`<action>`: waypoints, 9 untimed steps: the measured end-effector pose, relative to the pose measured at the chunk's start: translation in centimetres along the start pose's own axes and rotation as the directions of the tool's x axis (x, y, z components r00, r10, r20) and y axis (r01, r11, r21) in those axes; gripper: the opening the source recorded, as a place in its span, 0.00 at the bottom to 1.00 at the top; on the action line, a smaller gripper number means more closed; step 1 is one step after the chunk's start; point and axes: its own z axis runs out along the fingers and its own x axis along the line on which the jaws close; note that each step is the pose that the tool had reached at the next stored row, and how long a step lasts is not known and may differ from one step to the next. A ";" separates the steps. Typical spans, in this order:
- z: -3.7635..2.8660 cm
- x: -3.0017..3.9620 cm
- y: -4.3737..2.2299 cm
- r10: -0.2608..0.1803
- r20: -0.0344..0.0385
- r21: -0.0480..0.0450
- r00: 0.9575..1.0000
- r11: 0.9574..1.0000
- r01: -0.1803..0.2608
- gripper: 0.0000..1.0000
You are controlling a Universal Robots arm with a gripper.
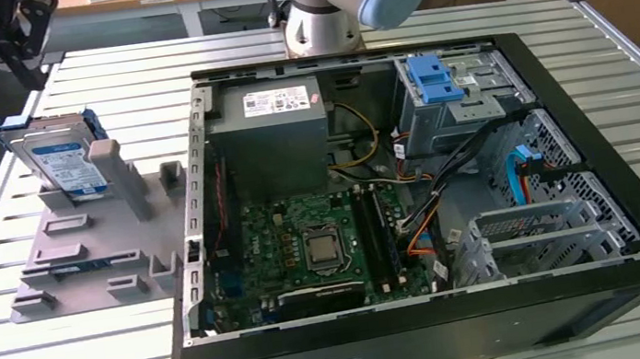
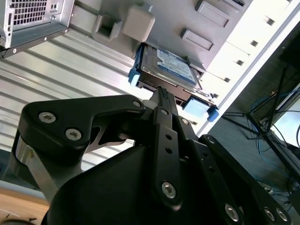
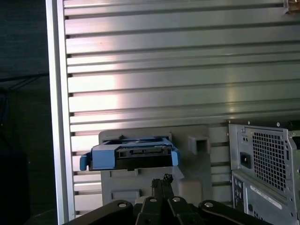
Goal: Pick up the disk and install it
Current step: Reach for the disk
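Your disk [image 1: 62, 163] is silver with a white-blue label and blue frame; beside the black case [image 1: 440, 338], its stand [image 1: 83, 266] is grey.

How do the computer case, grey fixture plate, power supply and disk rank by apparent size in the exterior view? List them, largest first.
1. computer case
2. grey fixture plate
3. power supply
4. disk, clearly smallest

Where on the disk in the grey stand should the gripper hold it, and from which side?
Probably grip the disk across its two flat faces near the free top edge, coming from above: it stands nearly upright in the grey stand, lower edge held.
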 end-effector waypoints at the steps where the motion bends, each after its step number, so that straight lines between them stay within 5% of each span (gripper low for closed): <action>1: 0.01 0.11 0.02 0.000 0.000 0.000 1.000 1.000 0.000 0.11; 9: 0.06 0.97 0.06 0.000 0.000 0.000 1.000 1.000 0.000 0.11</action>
